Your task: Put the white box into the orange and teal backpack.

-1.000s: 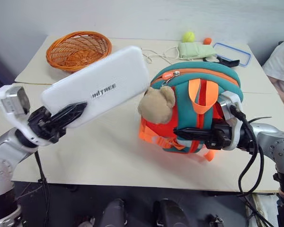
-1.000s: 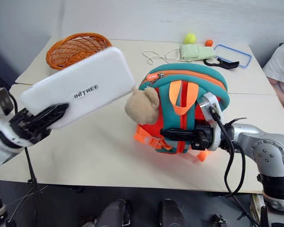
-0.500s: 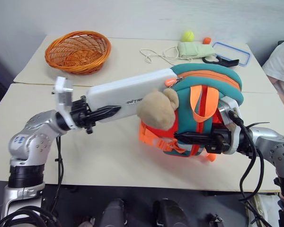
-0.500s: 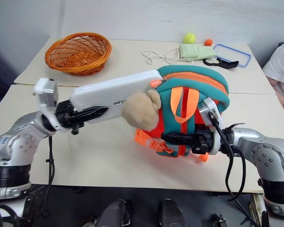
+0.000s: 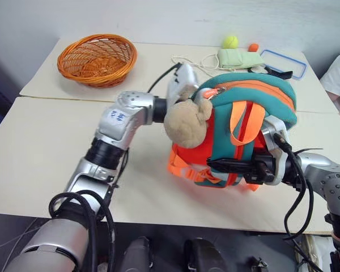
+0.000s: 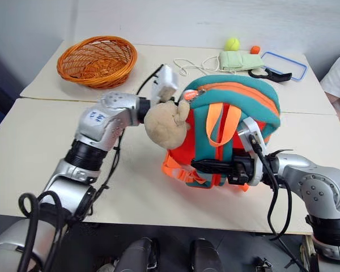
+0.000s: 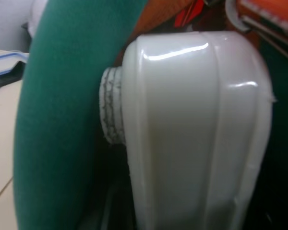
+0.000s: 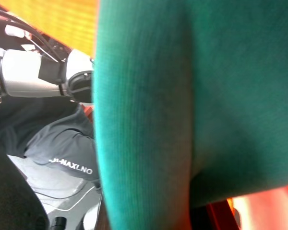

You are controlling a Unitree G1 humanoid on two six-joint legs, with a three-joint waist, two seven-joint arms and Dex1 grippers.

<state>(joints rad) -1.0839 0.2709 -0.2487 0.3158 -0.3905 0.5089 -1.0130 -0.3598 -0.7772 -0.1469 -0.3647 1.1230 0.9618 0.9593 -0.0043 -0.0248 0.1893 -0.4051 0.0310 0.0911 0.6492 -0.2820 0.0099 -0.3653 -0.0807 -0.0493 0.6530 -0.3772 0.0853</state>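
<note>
**Box going inside the backpack**

Head views: the backpack [image 5: 246, 133], orange with teal trim and a tan bear [image 5: 184, 122], is standing at table centre. The right gripper [image 5: 215, 165] is pinching its teal fabric from the right.

Left wrist view: the glossy white box [image 7: 197, 129] is sitting inside; the left gripper's spread cannot be told.
</note>
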